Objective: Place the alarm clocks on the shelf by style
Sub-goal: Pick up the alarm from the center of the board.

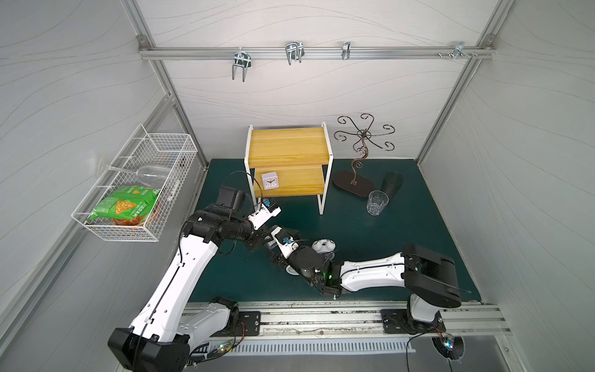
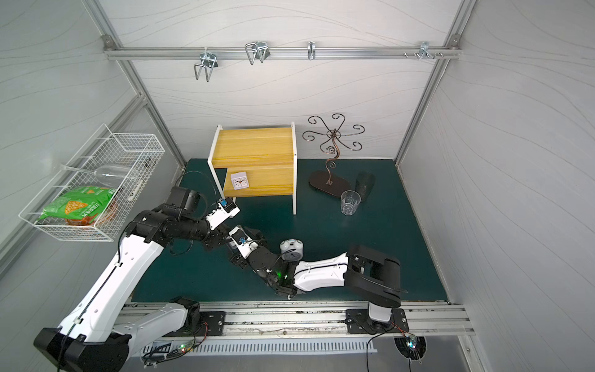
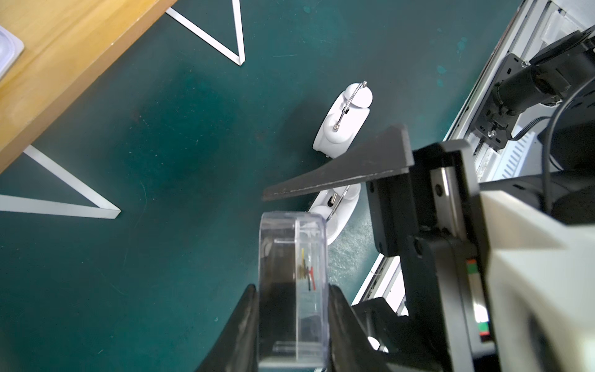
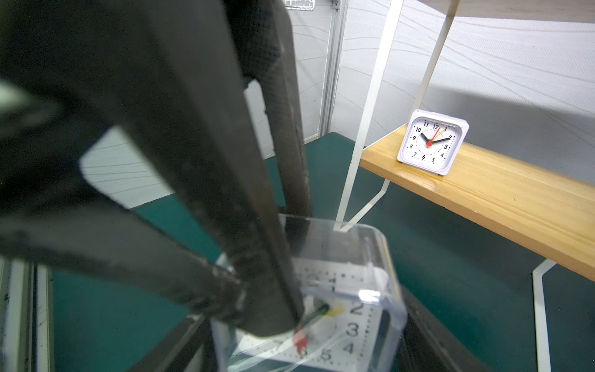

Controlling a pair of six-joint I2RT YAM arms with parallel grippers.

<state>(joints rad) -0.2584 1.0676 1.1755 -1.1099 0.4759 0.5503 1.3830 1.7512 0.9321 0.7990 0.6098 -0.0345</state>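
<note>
Left wrist view: the left gripper [image 3: 293,290] pinches the clear-cased square clock [image 3: 293,244] by the shelf [image 4: 499,199], and the right gripper [image 4: 306,328] looks parted around it. One white square clock [image 4: 433,143] stands on the lower board. Two twin-bell clocks [image 3: 346,125] [image 3: 349,203] wait on the mat [image 3: 161,161]. Both top views leave that grip hidden.

A white wire basket [image 1: 180,167] hangs on the side wall. It holds a green bag of corn chips [image 1: 125,206] and a clear wine glass [image 1: 151,175] lying on its side. On the dark green surface [image 1: 386,251], a bronze scrolled-wire stand [image 1: 349,183] rises from an oval base. Just beside it stand a dark tumbler [image 1: 391,185] and a clear drinking glass [image 1: 377,202].
</note>
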